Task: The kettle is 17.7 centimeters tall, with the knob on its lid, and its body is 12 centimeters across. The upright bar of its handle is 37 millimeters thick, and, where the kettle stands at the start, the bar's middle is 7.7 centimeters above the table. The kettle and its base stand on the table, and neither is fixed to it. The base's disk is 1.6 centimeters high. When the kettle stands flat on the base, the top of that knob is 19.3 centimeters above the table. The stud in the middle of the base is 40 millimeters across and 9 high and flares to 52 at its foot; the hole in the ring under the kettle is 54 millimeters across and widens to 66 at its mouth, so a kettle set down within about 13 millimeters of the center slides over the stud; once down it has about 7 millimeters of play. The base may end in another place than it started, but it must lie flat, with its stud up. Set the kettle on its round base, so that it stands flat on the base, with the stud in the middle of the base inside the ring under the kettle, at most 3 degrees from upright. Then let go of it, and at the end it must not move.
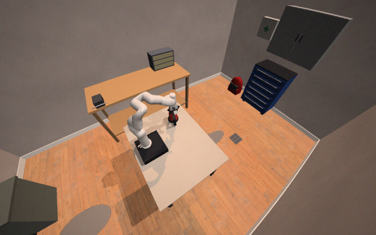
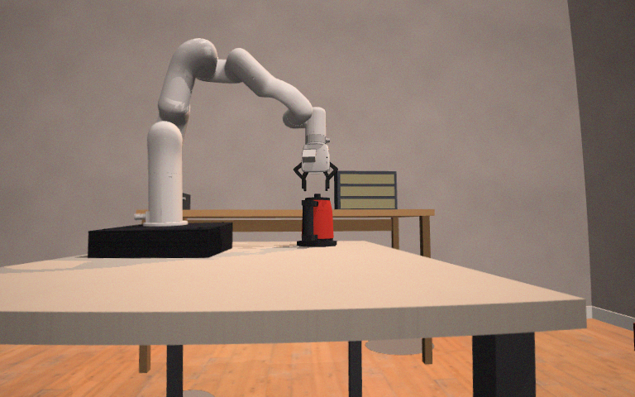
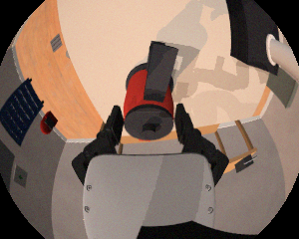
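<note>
The red kettle [image 1: 173, 116] [image 2: 322, 219] [image 3: 138, 98] with a dark handle and lid stands upright on its black round base [image 2: 317, 242] near the far edge of the beige table [image 1: 190, 157] [image 2: 271, 289]. In the wrist view the dark handle bar [image 3: 161, 67] points away from me, and the base's dark rim shows beyond the red body. My gripper [image 2: 315, 188] [image 3: 148, 112] [image 1: 172, 111] is open and empty. It hangs straight above the kettle, its fingertips a little above the lid and clear of it.
The arm's black mounting block [image 1: 152, 147] [image 2: 159, 240] sits on the table to the left of the kettle. A wooden workbench [image 1: 134, 84] [image 2: 360, 213] with a drawer box [image 1: 160, 58] [image 2: 365, 189] stands just behind the table's far edge.
</note>
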Robot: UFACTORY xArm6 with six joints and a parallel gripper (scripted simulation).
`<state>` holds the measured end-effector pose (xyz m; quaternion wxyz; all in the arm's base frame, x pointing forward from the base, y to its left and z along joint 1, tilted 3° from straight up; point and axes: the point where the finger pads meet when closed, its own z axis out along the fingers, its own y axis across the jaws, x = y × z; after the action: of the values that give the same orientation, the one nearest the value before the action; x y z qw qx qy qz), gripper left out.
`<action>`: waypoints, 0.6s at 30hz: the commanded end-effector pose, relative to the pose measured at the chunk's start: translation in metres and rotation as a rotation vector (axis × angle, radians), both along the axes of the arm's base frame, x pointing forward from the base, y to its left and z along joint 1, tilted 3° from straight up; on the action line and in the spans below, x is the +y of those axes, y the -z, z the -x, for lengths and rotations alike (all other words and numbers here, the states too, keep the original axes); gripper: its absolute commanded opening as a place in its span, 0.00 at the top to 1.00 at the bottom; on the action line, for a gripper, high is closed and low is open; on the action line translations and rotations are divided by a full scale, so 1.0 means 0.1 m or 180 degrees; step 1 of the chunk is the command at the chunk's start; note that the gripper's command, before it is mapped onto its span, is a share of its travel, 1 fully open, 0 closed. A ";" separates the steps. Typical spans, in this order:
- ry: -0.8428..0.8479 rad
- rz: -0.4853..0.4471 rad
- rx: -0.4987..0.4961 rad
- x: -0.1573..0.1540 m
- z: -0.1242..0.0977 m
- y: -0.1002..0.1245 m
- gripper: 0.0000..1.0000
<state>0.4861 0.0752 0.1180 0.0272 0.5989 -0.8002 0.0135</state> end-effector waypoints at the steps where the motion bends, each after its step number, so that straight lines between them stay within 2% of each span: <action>1: 0.0000 -0.0001 -0.0009 0.02 -0.02 -0.44 0.19; 6: 0.0000 -0.0001 -0.0009 0.04 -0.03 -0.82 0.19; 8: 0.0000 -0.0001 -0.0009 0.04 -0.03 -0.82 0.19; 13: 0.0000 -0.0001 -0.0009 0.06 -0.03 -1.04 0.19; 18: 0.0000 -0.0001 -0.0009 0.06 -0.03 -1.08 0.19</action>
<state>0.4887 0.0807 0.2204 0.0269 0.5989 -0.8003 0.0137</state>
